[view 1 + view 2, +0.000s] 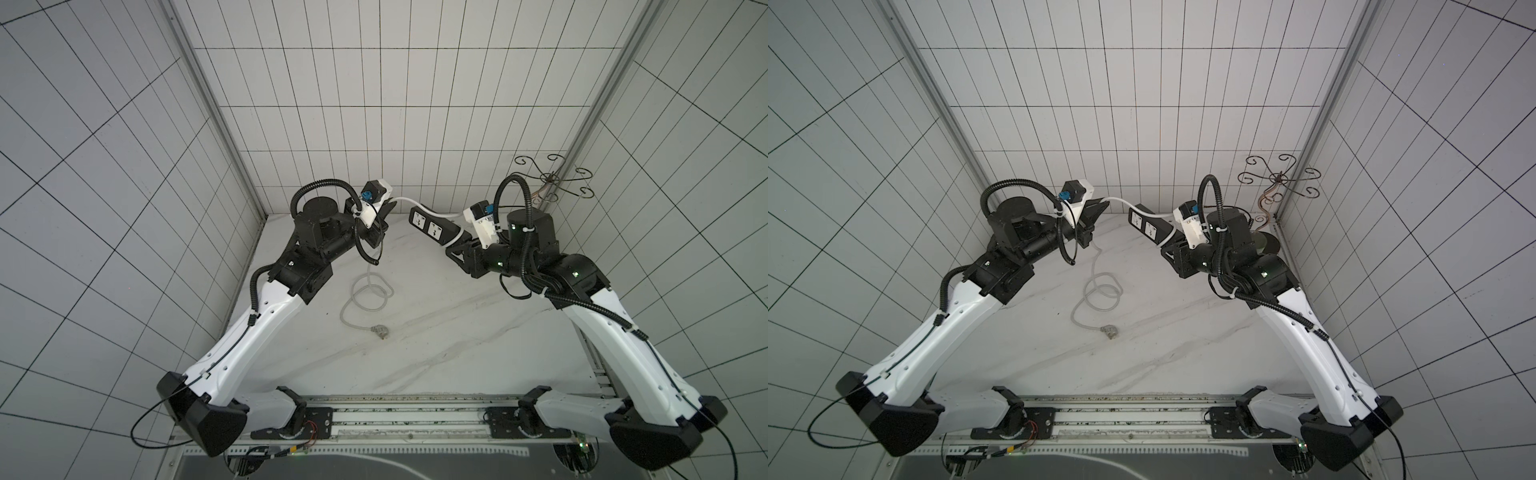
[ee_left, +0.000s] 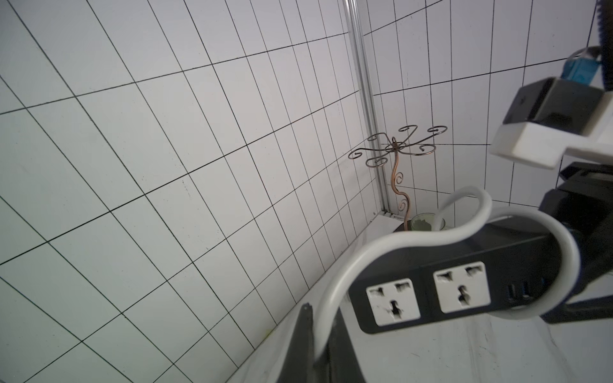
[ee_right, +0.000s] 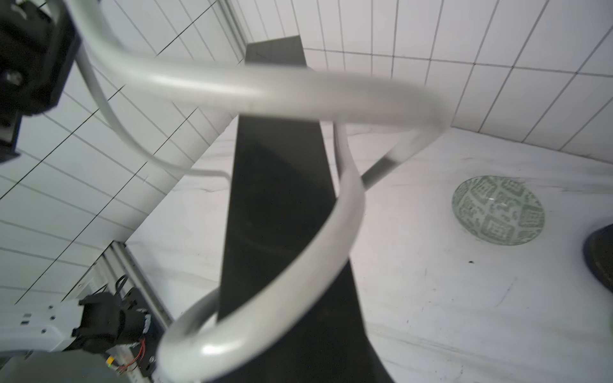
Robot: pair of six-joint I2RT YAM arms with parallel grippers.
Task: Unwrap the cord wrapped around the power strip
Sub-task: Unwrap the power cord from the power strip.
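The power strip (image 1: 432,226), a black bar with two white sockets, is held in the air near the back wall. My right gripper (image 1: 456,246) is shut on its end by the blue ports (image 2: 524,290). The pale cord (image 2: 335,282) still loops once around that end and crosses the strip's back (image 3: 331,232). My left gripper (image 2: 320,318) is shut on the cord a short way left of the strip. Its fingers (image 2: 303,338) pinch the cord between them. From there the cord hangs to loose coils (image 1: 368,291) on the table and ends at the grey plug (image 1: 380,332).
A curly wire stand (image 1: 550,178) rises in the back right corner. A patterned glass dish (image 3: 497,210) and a dark round base (image 3: 600,258) lie on the marble table (image 1: 457,340) under the right arm. Tiled walls close in behind and on both sides.
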